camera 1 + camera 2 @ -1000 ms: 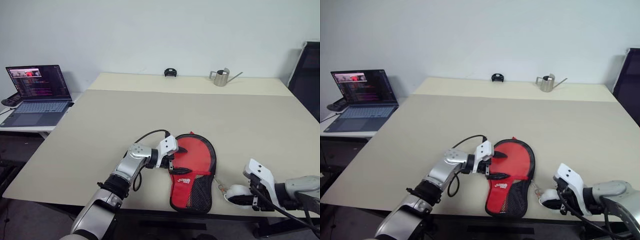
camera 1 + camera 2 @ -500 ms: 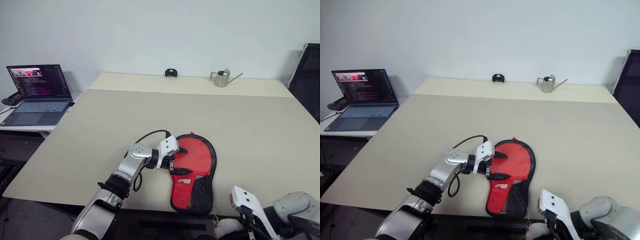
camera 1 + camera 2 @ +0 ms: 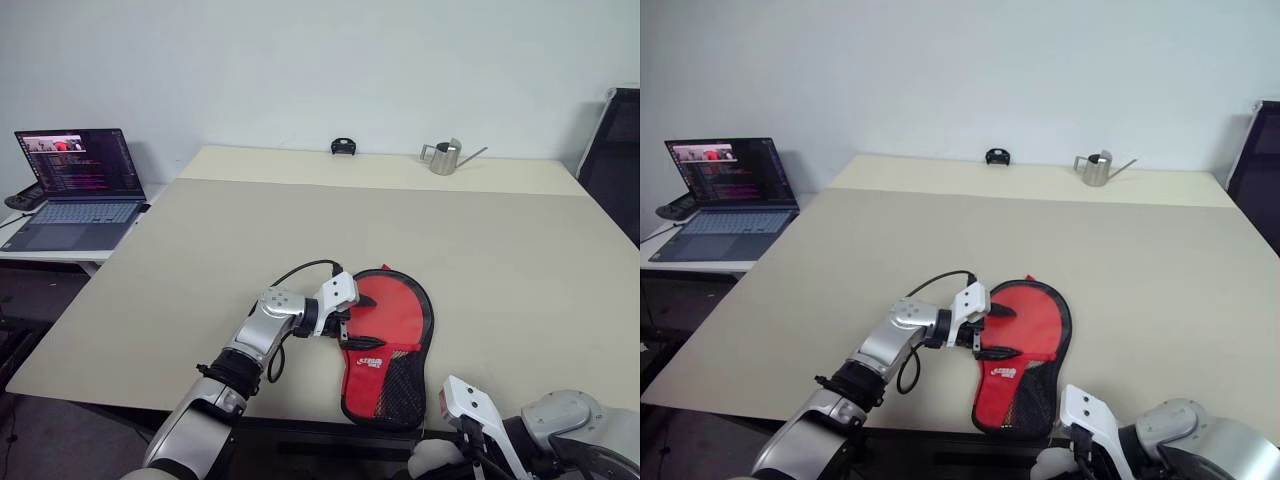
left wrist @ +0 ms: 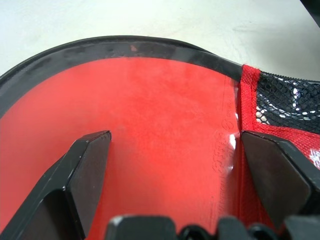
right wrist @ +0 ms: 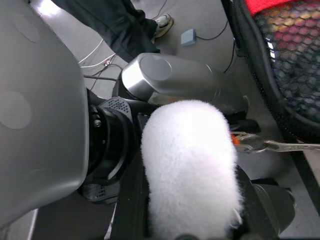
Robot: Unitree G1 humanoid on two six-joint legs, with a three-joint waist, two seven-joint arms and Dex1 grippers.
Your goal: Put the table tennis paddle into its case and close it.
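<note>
The case [image 3: 385, 345] lies near the front edge of the worktop [image 3: 300, 230]. The left gripper [image 3: 352, 325] reaches onto it from the left. A watering can [image 3: 444, 156] stands at the far edge, and a laptop [image 3: 72, 187] sits on a side table left of the worktop.

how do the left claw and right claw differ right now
The left claw rests on the red case out on the table, while the right claw hangs low off the table's near edge, past the case's mesh end. The left claw's fingers stand wide apart on the red fabric; the right claw holds the case's white fuzzy pendant. Both have white housings.
</note>
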